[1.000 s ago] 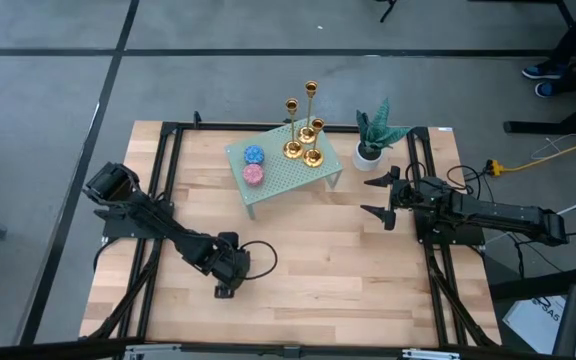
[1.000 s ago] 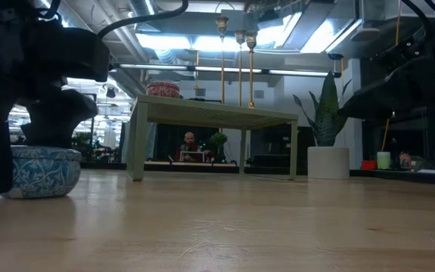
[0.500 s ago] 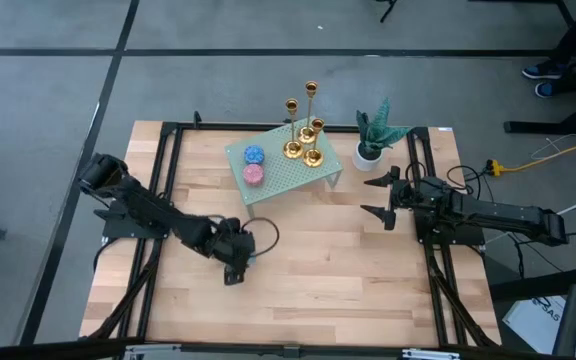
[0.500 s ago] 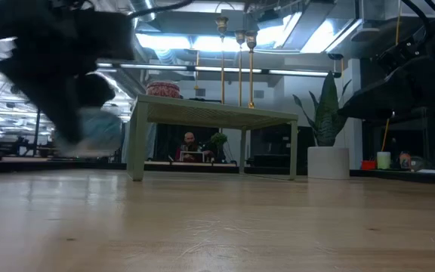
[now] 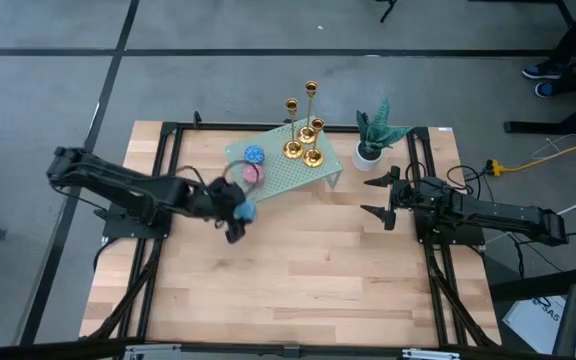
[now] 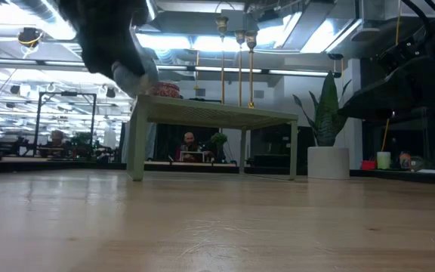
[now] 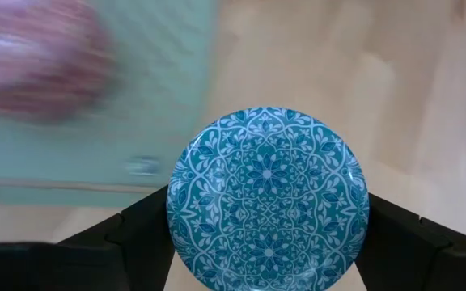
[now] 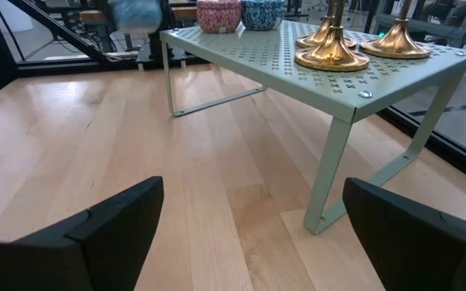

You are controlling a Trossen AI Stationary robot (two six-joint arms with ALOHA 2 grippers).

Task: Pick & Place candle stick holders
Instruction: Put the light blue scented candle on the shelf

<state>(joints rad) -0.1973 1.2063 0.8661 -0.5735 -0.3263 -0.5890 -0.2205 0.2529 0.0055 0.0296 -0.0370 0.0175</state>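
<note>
Clamping a round blue patterned dish [image 7: 268,198] between my left gripper's [image 5: 236,212] fingers, I hold it lifted above the wooden table [image 5: 298,280], just beside the near edge of the green perforated stand [image 5: 280,185]. On that stand sit a pink jar [image 5: 252,174] and a blue jar [image 5: 254,155], with the three gold candle stick holders [image 5: 305,128] grouped at its far end. My right gripper [image 5: 379,198] hangs open near the stand's other side, close to a potted plant [image 5: 372,137].
</note>
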